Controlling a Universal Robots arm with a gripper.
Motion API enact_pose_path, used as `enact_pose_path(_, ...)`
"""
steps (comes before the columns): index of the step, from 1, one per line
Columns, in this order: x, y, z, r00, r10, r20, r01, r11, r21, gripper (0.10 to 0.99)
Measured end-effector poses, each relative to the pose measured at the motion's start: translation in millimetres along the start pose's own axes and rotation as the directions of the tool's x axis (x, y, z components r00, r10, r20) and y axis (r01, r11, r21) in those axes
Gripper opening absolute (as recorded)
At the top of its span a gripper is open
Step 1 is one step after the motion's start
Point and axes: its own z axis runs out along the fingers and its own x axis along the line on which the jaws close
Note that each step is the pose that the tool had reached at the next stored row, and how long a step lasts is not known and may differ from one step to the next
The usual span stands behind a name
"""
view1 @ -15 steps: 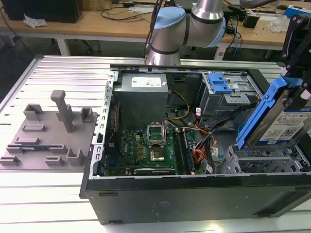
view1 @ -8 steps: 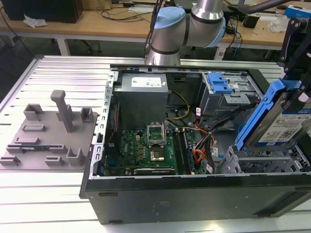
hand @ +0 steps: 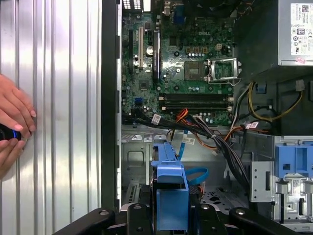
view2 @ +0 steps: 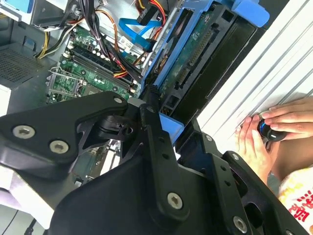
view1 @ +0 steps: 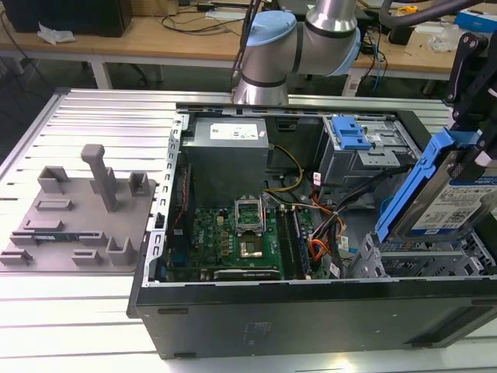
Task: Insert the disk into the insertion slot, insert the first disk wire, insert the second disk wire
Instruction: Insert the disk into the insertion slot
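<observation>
Found the disk [view1: 454,206] hanging tilted just above the insertion slot [view1: 388,260], not yet in it, label side turned to the exterior view. Saw the gripper [hand: 171,215] closed on the handle end of the blue carrier [hand: 171,191], fingers tight against either side with no gap (a firm hold, by the look of it).

Judged the disk dense and rigid for its bulk, with a smooth metal body. Took the bare circuit board [view2: 195,63] on its underside for the fragile part, and the plastic carrier for a little springy. Reckoned the carrier's rails or handle bar the right place to grip, never the board or the label face.

Got the tilt, the label and the perforated slot beneath from the exterior view. Got the board side from the second wrist view. From the first wrist view, looked down along the carrier into the slot and noted a loose blue cable [hand: 195,174] lying just beside it.

Farther from the slot, placed the motherboard [view1: 233,233] next to it, toward the exterior view's left, and the bigger cage with the blue latch [view1: 353,140] behind it. Spotted a person's hands [hand: 12,127] in both wrist views, outside the case and well apart from the slot, resting on the ribbed table [hand: 63,98] around a small dark object.
</observation>
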Motion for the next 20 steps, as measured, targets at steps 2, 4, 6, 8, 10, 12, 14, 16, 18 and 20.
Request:
enact_pose_path(2, 0.0, 0.0, 1.6, 1.0000, 0.001, 0.0000, -0.001, 1.0000, 0.000, 0.365)
enact_pose_path(4, 0.0, 0.0, 2.7, 1.0000, 0.002, 0.0000, -0.002, 1.0000, 0.000, 0.365)
enact_pose_path(6, 0.0, 0.0, 4.4, 1.0000, 0.005, 0.0002, -0.005, 1.0000, 0.000, 0.365)
enact_pose_path(8, 0.0, 0.0, 6.5, 1.0000, 0.010, 0.0002, -0.010, 1.0000, -0.001, 0.365)
enact_pose_path(10, 0.1, 0.3, 7.9, 0.9999, 0.014, 0.0003, -0.014, 0.9999, -0.001, 0.365)
enact_pose_path(12, 0.1, 0.4, 9.7, 0.9999, 0.017, 0.0003, -0.017, 0.9998, -0.001, 0.365)
enact_pose_path(14, 0.1, 0.4, 11.2, 0.9998, 0.018, -0.0002, -0.018, 0.9998, -0.002, 0.365)
enact_pose_path(16, 0.2, 0.4, 13.3, 0.9998, 0.019, 0.0005, -0.019, 0.9998, -0.002, 0.365)
enact_pose_path(18, 0.2, 0.3, 15.1, 0.9998, 0.019, 0.0005, -0.019, 0.9998, -0.002, 0.365)
enact_pose_path(20, 0.2, 0.3, 17.7, 0.9998, 0.020, 0.0004, -0.020, 0.9998, -0.003, 0.365)
